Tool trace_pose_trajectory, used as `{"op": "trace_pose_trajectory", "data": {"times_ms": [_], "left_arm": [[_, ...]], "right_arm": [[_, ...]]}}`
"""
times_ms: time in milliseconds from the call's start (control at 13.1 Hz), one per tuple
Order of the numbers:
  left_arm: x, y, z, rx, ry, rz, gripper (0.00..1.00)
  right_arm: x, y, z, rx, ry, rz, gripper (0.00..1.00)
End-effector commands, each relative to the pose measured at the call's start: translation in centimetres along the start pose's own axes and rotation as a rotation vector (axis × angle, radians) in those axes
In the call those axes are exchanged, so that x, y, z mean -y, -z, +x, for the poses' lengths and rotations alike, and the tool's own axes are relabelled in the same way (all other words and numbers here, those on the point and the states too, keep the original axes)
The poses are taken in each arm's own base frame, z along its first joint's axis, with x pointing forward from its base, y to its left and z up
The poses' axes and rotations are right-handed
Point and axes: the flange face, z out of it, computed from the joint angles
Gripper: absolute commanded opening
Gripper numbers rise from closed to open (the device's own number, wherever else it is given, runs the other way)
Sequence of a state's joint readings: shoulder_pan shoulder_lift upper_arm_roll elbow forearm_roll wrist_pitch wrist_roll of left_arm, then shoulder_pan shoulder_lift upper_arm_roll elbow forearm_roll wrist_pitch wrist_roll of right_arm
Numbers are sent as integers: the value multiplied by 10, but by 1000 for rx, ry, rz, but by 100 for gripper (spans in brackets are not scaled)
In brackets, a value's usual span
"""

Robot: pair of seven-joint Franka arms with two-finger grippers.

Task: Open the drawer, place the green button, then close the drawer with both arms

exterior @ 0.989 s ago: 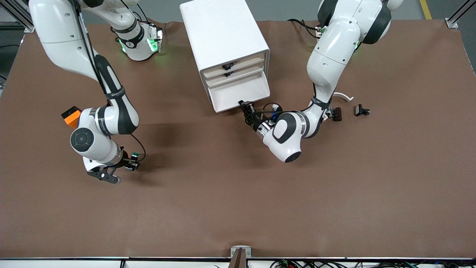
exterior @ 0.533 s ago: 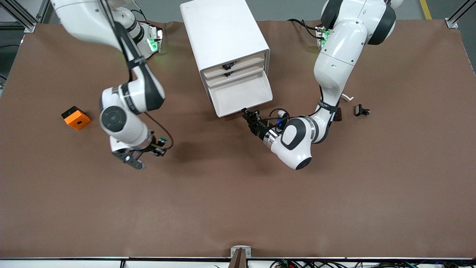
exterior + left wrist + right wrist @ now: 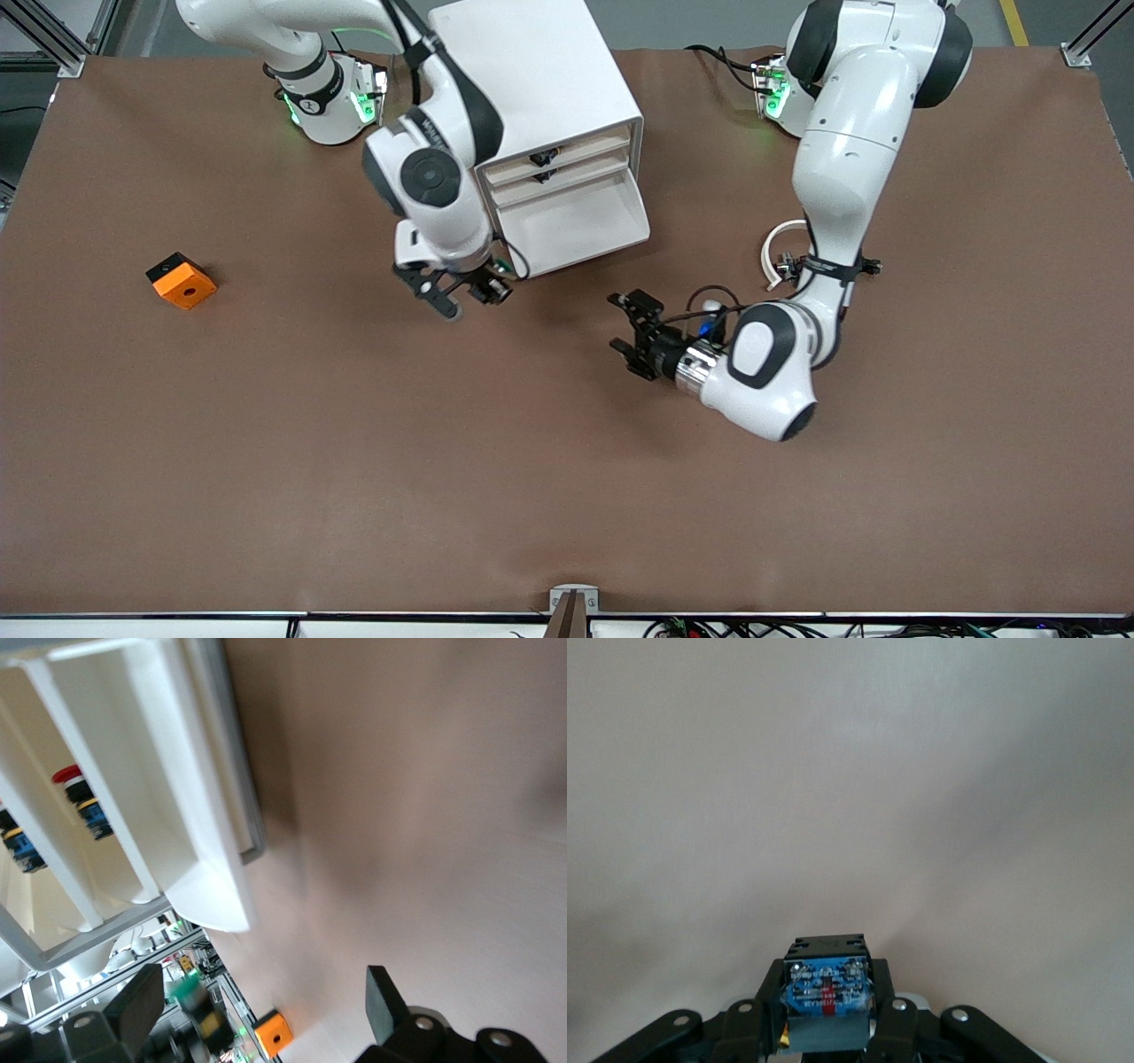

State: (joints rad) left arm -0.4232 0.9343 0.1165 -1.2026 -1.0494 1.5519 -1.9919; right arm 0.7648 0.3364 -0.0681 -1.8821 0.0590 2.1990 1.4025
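While one drawer (image 3: pixel 576 223) gapes, right pincer (image 3: pixel 493 282) grips one button (image 3: pixel 826 997).

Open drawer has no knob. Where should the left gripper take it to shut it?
Probably its front wall, pinched from above mid-span: a thin upright lip on the drawer, no knob. Left gripper is open over the table in front of it; right gripper, shut on the button, crowds one corner.
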Motion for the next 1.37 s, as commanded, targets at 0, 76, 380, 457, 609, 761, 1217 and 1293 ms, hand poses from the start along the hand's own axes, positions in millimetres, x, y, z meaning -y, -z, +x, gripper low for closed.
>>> {"op": "trace_pose_trajectory", "data": {"times_ms": [0, 76, 380, 457, 609, 761, 1217, 1293], "left_arm": [[19, 36, -3, -32, -129, -56, 100], [30, 44, -5, -77, -184, -59, 100], [75, 82, -7, -379, -414, -162, 100], [84, 92, -8, -425, -455, -186, 100], [100, 115, -8, -533, -519, -239, 100], [117, 135, -9, -640, -585, -285, 100], [158, 175, -12, -871, -829, -294, 100], [167, 185, -12, -902, -906, -279, 100]], "right_arm": [[-4, 3, -47, 3, -40, 1, 0], [-3, 3, -71, 3, -39, 3, 0], [-2, -4, -124, 0, -44, 13, 0], [-2, -12, -137, -1, -45, 26, 0], [-1, -30, -149, -3, -47, 51, 0], [-1, -41, -155, -12, -29, 40, 0], [-1, -47, -161, -19, -17, 28, 41], [0, -50, -163, -20, -13, 26, 99]]}}
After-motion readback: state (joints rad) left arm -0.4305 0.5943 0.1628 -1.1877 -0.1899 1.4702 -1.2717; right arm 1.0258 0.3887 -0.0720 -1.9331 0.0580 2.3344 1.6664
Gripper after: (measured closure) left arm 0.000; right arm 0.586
